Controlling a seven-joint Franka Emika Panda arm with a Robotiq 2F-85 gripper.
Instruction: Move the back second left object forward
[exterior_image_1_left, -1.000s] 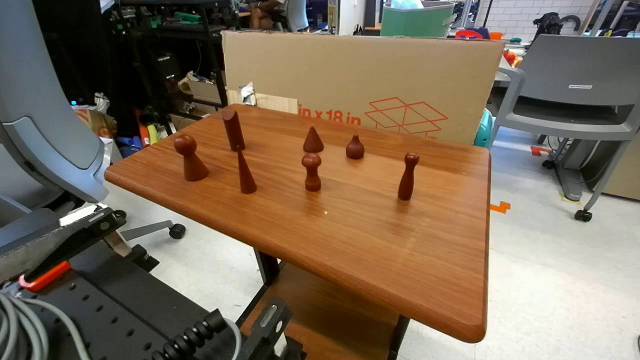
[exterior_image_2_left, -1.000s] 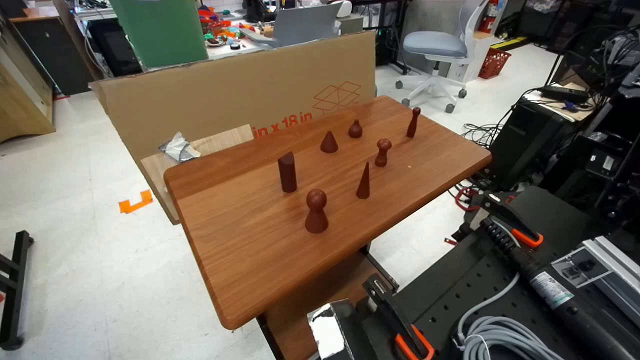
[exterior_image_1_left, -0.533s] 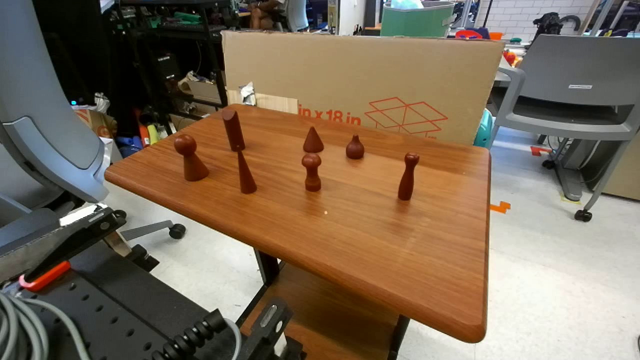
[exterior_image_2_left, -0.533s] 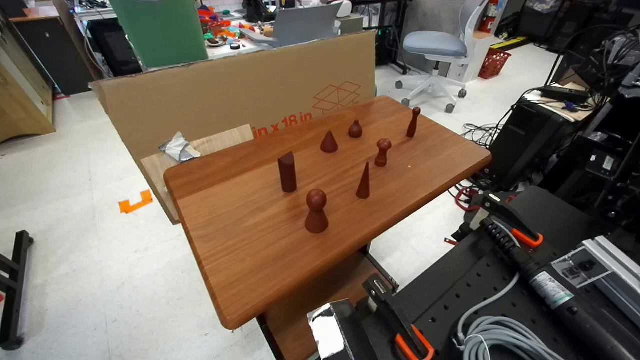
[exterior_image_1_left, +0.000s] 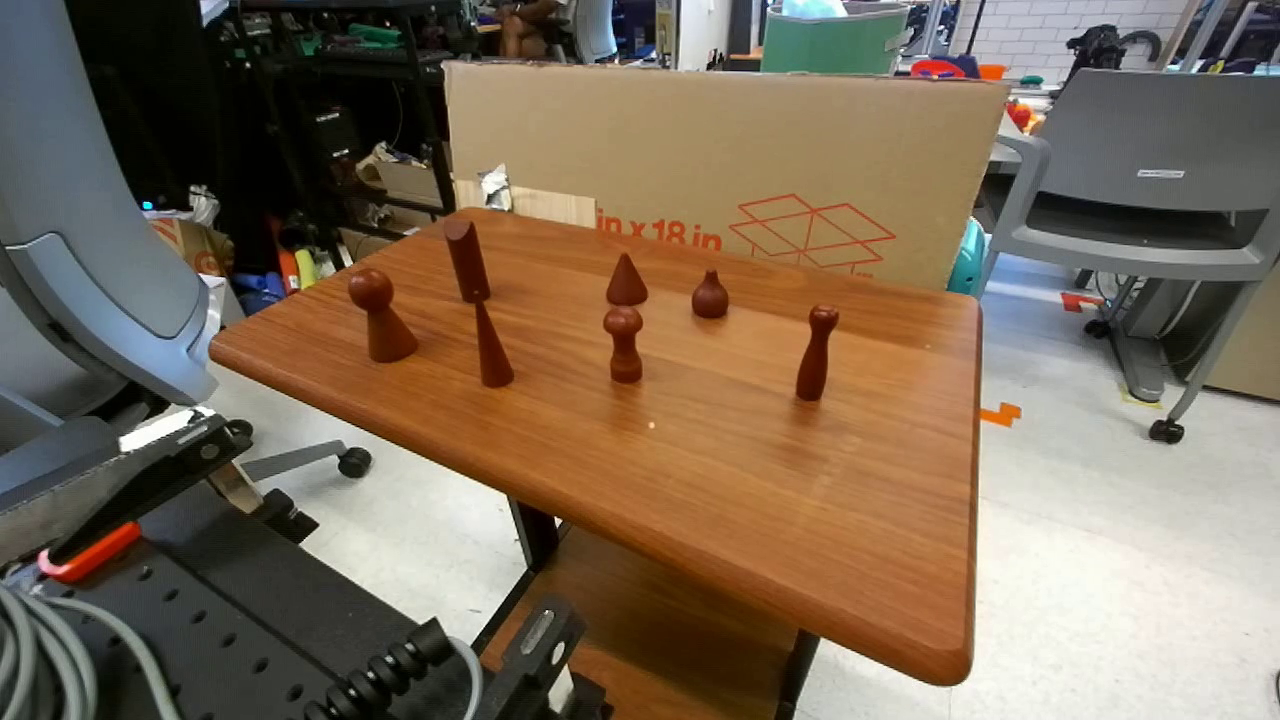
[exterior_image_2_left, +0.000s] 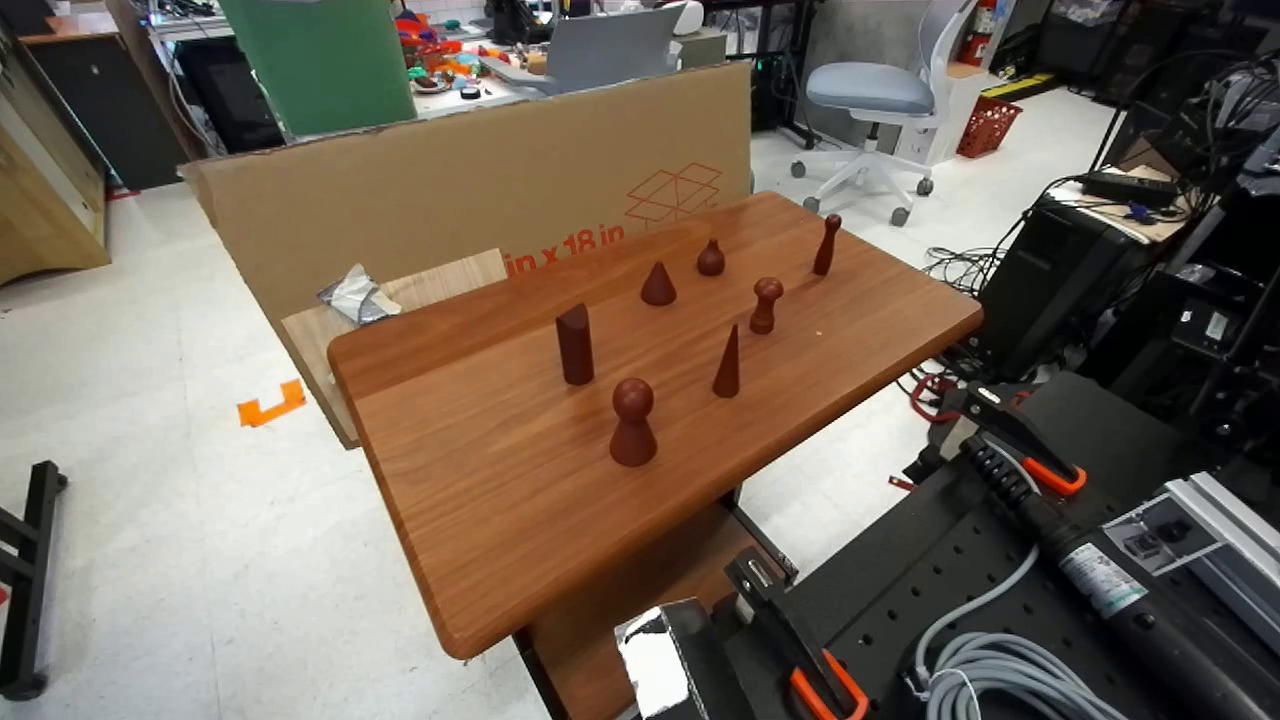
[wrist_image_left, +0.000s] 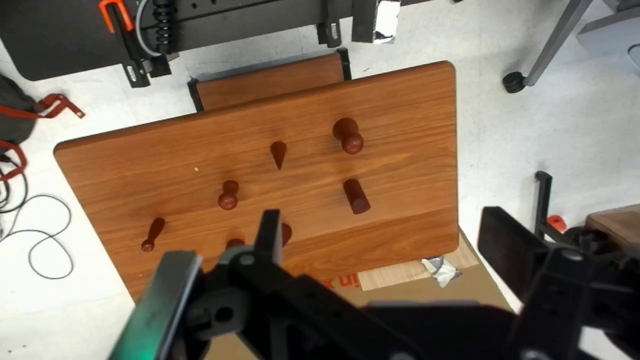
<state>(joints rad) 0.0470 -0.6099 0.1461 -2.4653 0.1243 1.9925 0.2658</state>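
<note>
The squat reddish-brown wooden cone (exterior_image_1_left: 627, 282) stands upright on the brown wood-grain table (exterior_image_1_left: 780, 520), second from left in the back row in both exterior views. It sits between the reddish-brown wooden cylinder with a slanted top (exterior_image_1_left: 467, 262) and the small reddish-brown wooden bulb with a narrow neck (exterior_image_1_left: 710, 299), nearer the bulb, apart from both.

Gripper (wrist_image_left: 382, 218), wrist view: fingers (wrist_image_left: 510, 245) spread wide, nothing held; one finger covers part of the squat cone.

Front row, all upright: reddish-brown wooden pawn with a ball top (exterior_image_1_left: 384, 320), slim reddish-brown wooden spike (exterior_image_1_left: 493, 350), reddish-brown wooden piece with a mushroom-like knob (exterior_image_1_left: 625, 345). The bottle-shaped reddish-brown wooden piece (exterior_image_1_left: 815, 355) stands upright, farthest right of the group in both exterior views.

Brown cardboard panel with red print (exterior_image_1_left: 720, 140): upright behind the table's back edge. Black perforated platform (exterior_image_1_left: 230, 600): near the table's front edge.
</note>
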